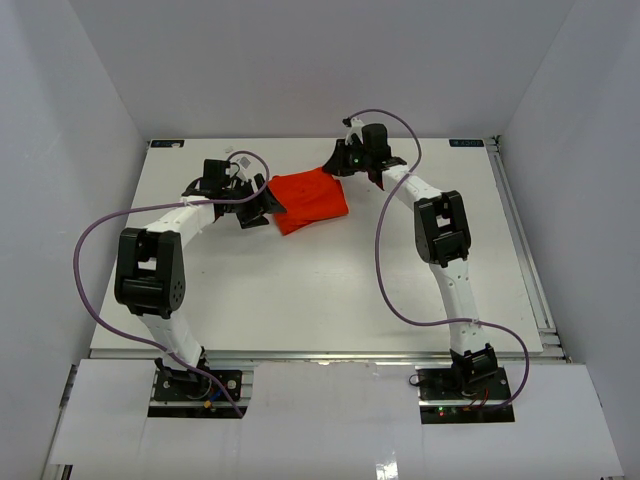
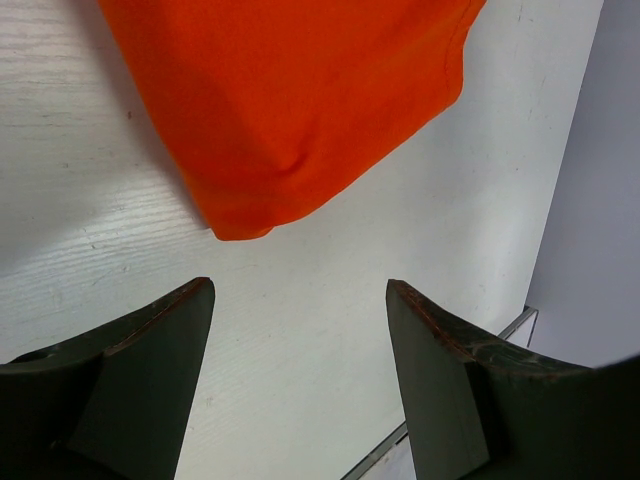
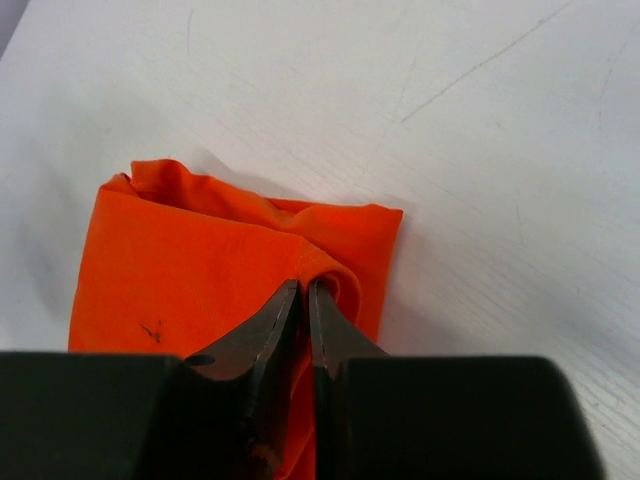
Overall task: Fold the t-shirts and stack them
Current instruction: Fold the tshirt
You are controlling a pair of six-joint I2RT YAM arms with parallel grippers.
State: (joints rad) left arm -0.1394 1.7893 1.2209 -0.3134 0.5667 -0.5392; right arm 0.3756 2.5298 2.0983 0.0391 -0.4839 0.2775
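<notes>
Two arm bases (image 1: 185, 383) sit bolted at the near edge of the bench (image 1: 320, 310), and purple cables (image 1: 92, 262) loop out from them over the white surface. Both arms reach away from the bases toward the far half of the bench and bend inward toward each other.

The left pincer (image 2: 300, 290) is released: its dark fingers (image 2: 160, 330) stand well apart, with only bare bench between them. In the left wrist view the nearest rounded corner of the t-shirt (image 1: 312, 198) lies just ahead of the fingertips and does not touch them.

The t-shirt is a single bright orange-red cloth, plain, gathered into a compact, roughly four-sided bundle. It lies on the bench's far half, about midway across, between the two pincers. Its surface is mostly smooth, and soft folds show along its edges.

Farther back, the right pincer (image 3: 305, 287) is clenched on the t-shirt. Its two fingers are pressed almost together, and a small ridge of fabric is bunched around their tips near one corner of the bundle. In the top view this grip is at the cloth's far right corner. A small dark mark shows on the fabric in the right wrist view, to the left of the fingers.

Beyond the cloth a strip of bare bench runs to the pale back wall (image 1: 320, 70).
</notes>
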